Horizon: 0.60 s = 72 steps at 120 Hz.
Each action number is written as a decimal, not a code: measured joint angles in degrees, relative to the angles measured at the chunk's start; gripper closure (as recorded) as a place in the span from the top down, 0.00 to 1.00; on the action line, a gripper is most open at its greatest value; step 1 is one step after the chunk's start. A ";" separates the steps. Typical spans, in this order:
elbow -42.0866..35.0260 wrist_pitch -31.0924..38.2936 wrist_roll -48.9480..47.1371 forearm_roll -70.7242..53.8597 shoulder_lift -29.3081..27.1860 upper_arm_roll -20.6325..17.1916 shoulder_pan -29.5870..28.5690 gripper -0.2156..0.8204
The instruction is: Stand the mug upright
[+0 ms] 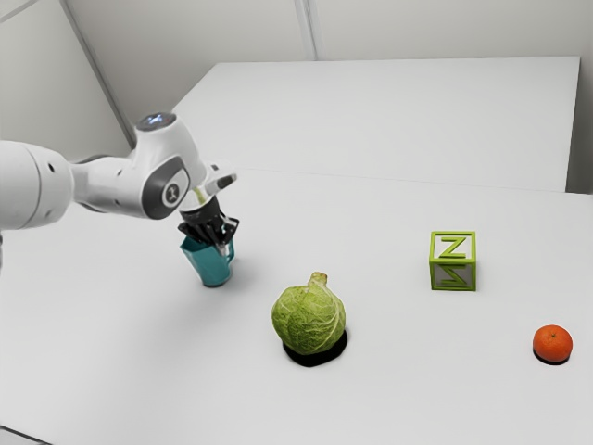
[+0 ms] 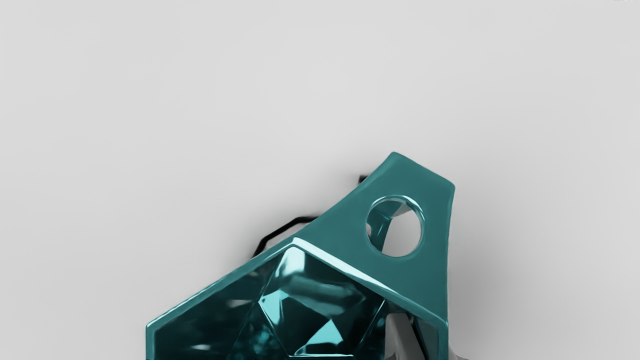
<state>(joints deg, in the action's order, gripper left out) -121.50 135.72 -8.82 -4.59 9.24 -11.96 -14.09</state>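
Note:
In the exterior view, my gripper (image 1: 222,247) points down at the rim of the teal mug (image 1: 211,267), on the side near its handle. The mug's opening faces up and its body leans a little toward the exterior view's left; whether its base rests flat I cannot tell. In the wrist view, the gripper (image 2: 434,341) straddles the wall of the mug (image 2: 345,270), one finger inside the cup and the other outside, shut on that wall. The handle with its round hole stands out beside them.
A green cabbage (image 1: 309,318) sits nearest the mug, toward the exterior view's right. Farther that way are a green letter cube (image 1: 453,261) and an orange fruit (image 1: 553,343), all on the white table (image 1: 389,399).

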 joint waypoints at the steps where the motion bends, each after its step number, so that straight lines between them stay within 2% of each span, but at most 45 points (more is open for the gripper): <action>1: 0.00 0.04 -0.10 -0.01 0.03 -0.02 -0.01 0.04; 20: 0.26 0.04 -1.63 -0.01 -0.66 -0.49 0.03 0.38; 32: 0.29 -0.03 -2.37 -0.19 -1.65 -0.51 0.01 0.54; 56: 1.05 -1.10 -3.51 -0.37 -5.60 -0.29 0.32 0.69; 72: 8.40 -7.73 -4.02 -0.40 -6.78 -0.10 0.99 0.74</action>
<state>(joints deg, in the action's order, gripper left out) -113.11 127.99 -12.84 -4.99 2.46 -12.06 -13.10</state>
